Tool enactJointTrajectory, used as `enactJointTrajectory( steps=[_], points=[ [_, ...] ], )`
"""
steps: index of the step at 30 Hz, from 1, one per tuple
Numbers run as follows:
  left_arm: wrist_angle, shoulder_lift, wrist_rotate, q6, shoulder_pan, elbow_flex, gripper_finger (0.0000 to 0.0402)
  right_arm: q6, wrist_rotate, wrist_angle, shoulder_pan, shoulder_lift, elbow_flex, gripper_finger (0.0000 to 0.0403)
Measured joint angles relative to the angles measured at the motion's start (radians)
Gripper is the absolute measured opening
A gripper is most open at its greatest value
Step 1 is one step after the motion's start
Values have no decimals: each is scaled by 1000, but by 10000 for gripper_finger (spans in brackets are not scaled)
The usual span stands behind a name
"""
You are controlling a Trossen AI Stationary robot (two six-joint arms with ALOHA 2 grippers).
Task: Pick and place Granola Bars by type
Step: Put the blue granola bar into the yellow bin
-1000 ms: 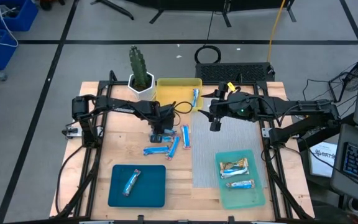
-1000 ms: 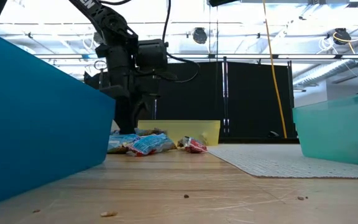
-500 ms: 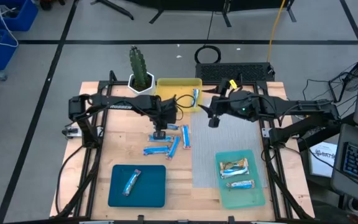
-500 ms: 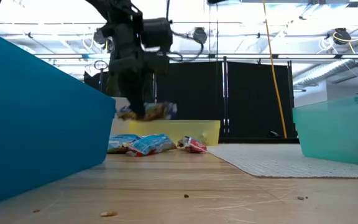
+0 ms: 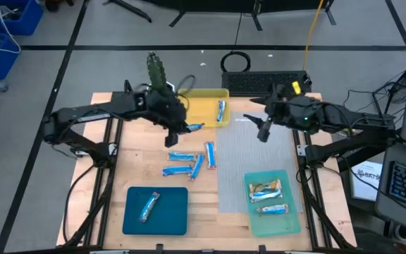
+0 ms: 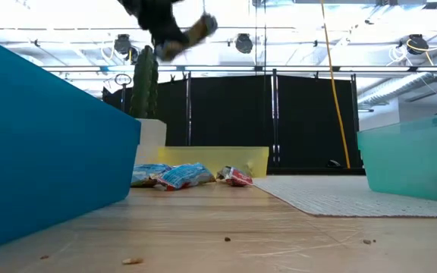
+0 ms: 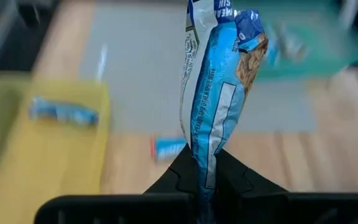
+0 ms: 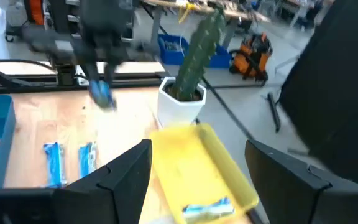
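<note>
A: Nearest the front edge, the dark blue tray has one blue bar in it; the pale green tray has tan-and-white bars and a blue one.

B: Mid-table?

A: Loose blue bars lying flat on the wood, with a reddish one among them in the low view. Beyond them, the left gripper, raised clear of the table, jaws pinched tight on the end of a blue-and-white bar. It hangs by the wrapper seam; oat filling is printed near its far end.

B: Risk?

A: Thin grip on a crimped edge. A quick swing could let the bar slip or twist out, and it might land short of a tray or back among the loose ones.

B: Right side?

A: Right gripper hovers over the grey mat, fingers spread wide, holding nothing.

B: Farthest?

A: Yellow tray with one blue bar, just beside the potted cactus.
</note>
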Motion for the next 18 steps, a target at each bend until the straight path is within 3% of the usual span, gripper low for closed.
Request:
enactJointTrajectory(
  steps=[4, 9, 15, 18],
  points=[
    [31, -71, 20, -26, -1, 0, 20, 121, 0, -94, 0, -43, 0, 251],
    [56, -131, 19, -48, -1, 0, 19, 146, -57, -116, 14, -95, -28, 251],
    [93, -184, 19, -69, 0, 0, 19, 209, -127, 73, 15, -244, -272, 251],
    [97, -202, 22, -69, 0, 0, 18, 199, -240, 279, 24, -325, -431, 251]
  ],
)
